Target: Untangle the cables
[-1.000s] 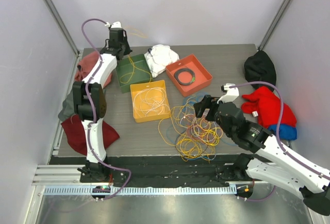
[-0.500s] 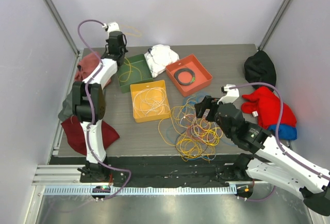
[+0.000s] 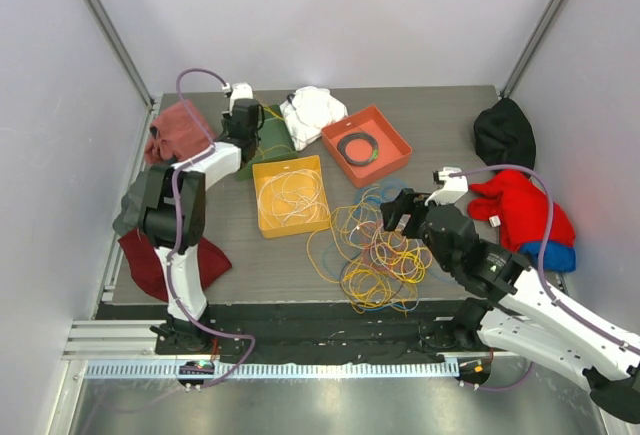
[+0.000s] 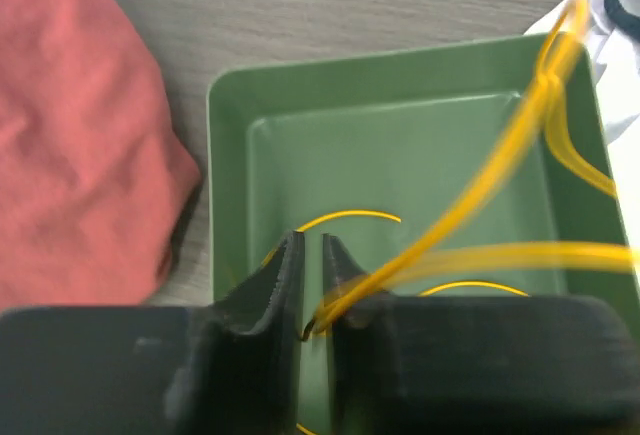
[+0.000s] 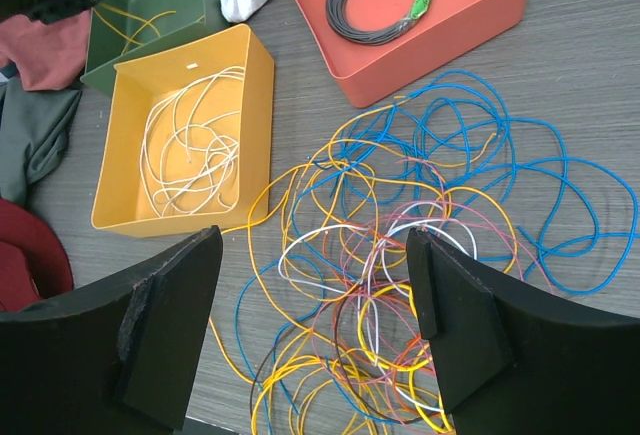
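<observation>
Left gripper [image 4: 311, 250] just letting go of thin yellow cable [image 4: 500, 253] above green plastic tray [image 4: 400, 155], toward far-left corner; springy loop may pop out. Right gripper [image 5: 315, 325] agape over multicoloured cable tangle [image 5: 400, 245].

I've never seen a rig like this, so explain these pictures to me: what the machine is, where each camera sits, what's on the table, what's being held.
These are two robot arms bolted at the near edge of a table. The wide picture comes from a fixed camera above and behind them; the other two come from a camera on each wrist. The left hand is just letting go of a yellow cable over a green tray. The right hand is open above a tangle of cables, holding nothing. A yellow tray holds a white cable, an orange tray a dark coil. Cloths lie around the edges.
</observation>
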